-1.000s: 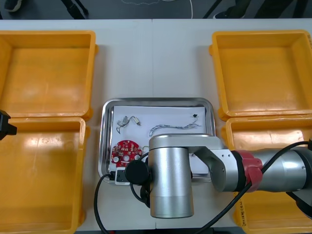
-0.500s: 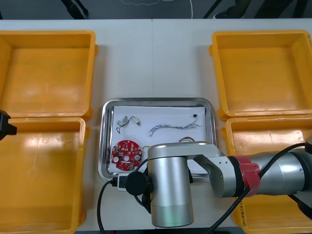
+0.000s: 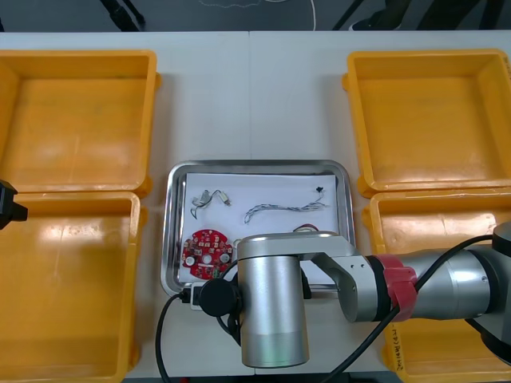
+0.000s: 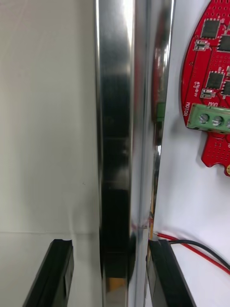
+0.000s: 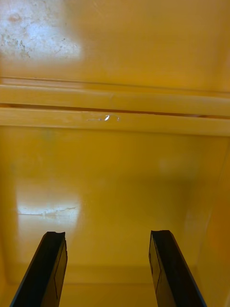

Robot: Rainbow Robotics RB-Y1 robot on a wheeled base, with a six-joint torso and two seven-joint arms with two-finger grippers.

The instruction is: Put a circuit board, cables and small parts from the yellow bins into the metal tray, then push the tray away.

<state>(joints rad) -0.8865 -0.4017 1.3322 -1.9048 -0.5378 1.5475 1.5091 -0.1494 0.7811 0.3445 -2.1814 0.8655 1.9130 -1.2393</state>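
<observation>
light table (image 3: 200, 104) with a faint seam (image 3: 249, 80) running down its middle; dark floor (image 3: 255, 20) beyond its far edge

- yellow bins (image 3: 80, 120): plain yellow
- metal tray (image 3: 171, 239): shiny silver rim, white inside
- circuit board (image 3: 206, 254): red, with black chips and a green terminal block
- cable (image 4: 201, 247): red and black strands
- tabletop (image 3: 251, 96): pale off-white
- right arm (image 3: 271, 319): silver, with a red band
</observation>
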